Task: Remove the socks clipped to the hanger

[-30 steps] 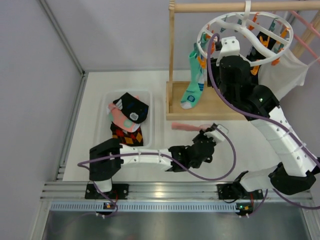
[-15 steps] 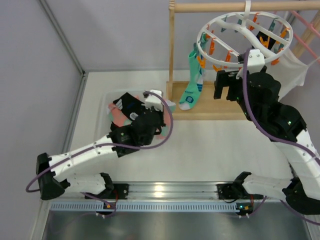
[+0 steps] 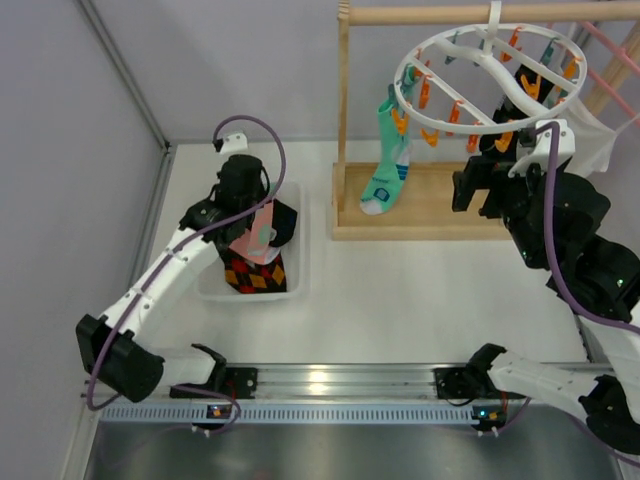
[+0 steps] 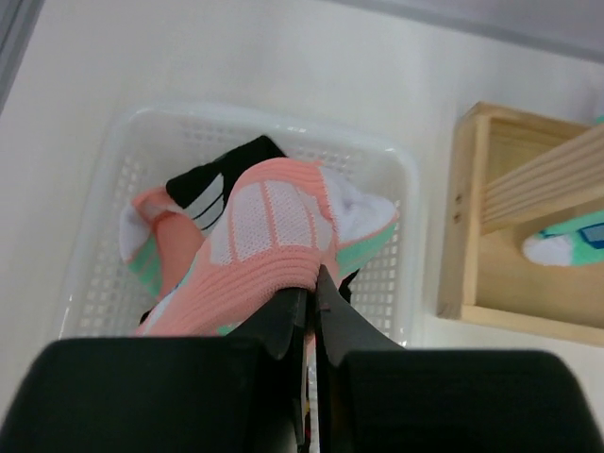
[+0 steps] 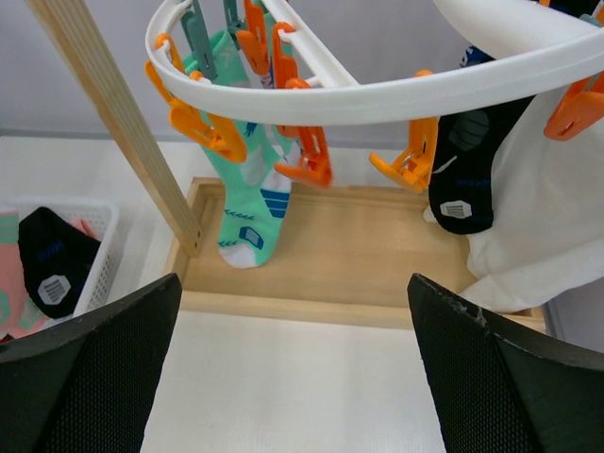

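Observation:
The white ring hanger (image 3: 490, 80) with orange and teal pegs hangs from the wooden rail; it also shows in the right wrist view (image 5: 396, 90). A mint-teal sock (image 3: 388, 160) (image 5: 250, 203) hangs clipped at its left side. A black sock (image 5: 462, 179) hangs clipped at its right, mostly hidden behind the right arm in the top view. My left gripper (image 3: 245, 212) (image 4: 314, 283) is shut on a pink sock (image 3: 255, 235) (image 4: 269, 226) and holds it over the white basket (image 3: 300, 250) (image 4: 396, 170). My right gripper (image 3: 480, 190) (image 5: 297, 359) is open and empty, just below the ring, in front of the stand.
The wooden stand has an upright post (image 3: 345, 120) and a tray base (image 3: 430, 205). A large white cloth (image 3: 590, 150) on a pink hanger (image 3: 610, 45) hangs at the far right. The basket holds a black sock (image 3: 280, 218) and a black sock with red-orange diamonds (image 3: 255, 275).
My left arm swung from the table's middle to above the basket, carrying the pink sock. My right gripper drew back from the ring's left side toward the right.

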You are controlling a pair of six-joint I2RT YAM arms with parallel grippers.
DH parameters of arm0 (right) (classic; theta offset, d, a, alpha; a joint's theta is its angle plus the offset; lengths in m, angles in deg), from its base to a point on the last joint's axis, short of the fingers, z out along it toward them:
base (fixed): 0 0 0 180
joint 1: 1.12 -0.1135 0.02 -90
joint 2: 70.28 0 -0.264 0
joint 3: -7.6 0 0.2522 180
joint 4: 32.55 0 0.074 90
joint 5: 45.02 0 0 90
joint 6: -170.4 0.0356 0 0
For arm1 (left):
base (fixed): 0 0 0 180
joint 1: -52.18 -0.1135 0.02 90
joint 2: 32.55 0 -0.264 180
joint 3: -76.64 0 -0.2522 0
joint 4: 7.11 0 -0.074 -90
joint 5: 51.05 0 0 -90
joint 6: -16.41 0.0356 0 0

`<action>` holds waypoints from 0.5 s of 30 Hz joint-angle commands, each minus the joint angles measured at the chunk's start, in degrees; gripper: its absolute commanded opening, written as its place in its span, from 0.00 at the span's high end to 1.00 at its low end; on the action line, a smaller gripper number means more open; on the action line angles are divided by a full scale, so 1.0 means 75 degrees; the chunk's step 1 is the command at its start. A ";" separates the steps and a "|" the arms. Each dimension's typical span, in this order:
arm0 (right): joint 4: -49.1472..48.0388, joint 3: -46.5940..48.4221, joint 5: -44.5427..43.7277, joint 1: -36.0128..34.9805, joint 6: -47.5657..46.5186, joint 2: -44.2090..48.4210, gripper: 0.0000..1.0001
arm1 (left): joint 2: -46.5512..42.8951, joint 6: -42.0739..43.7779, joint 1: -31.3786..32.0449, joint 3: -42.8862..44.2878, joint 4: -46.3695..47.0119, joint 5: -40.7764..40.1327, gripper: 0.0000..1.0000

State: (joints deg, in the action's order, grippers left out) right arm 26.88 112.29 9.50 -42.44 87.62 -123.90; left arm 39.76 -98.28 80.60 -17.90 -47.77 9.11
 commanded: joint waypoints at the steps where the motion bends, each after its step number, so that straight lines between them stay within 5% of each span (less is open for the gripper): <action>1: -0.0007 -0.0124 -0.0132 0.0084 0.0068 0.0130 0.01 | 0.0646 -0.0317 -0.0333 0.0225 -0.0328 0.0850 0.92; 2: -0.0007 -0.0194 -0.0167 0.0084 0.0068 0.0177 0.00 | 0.0705 -0.0376 -0.0345 0.0213 -0.0340 0.0874 0.60; 3: 0.0004 -0.0230 -0.0179 0.0095 0.0080 0.0201 0.00 | 0.0775 -0.0516 -0.0345 0.0167 -0.0340 0.0874 0.40; 6: 0.0051 -0.0359 -0.0307 0.0084 0.0068 0.0294 0.01 | 0.0659 -0.0692 -0.0345 0.0050 -0.0352 0.0745 0.02; 12: 0.0122 -0.0687 -0.0483 0.0084 0.0278 0.0634 0.01 | 0.0109 -0.0728 -0.0228 0.0165 -0.0282 0.1749 0.01; 15: 0.0005 -0.1073 -0.0472 0.0095 0.0419 0.0962 0.01 | 0.0283 -0.0134 0.0683 0.0481 -0.0106 0.1625 0.01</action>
State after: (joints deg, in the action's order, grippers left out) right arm 27.62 105.67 7.44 -42.31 88.80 -119.27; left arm 42.41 -102.38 80.10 -17.83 -51.09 18.35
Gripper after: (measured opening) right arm 0.993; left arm 0.984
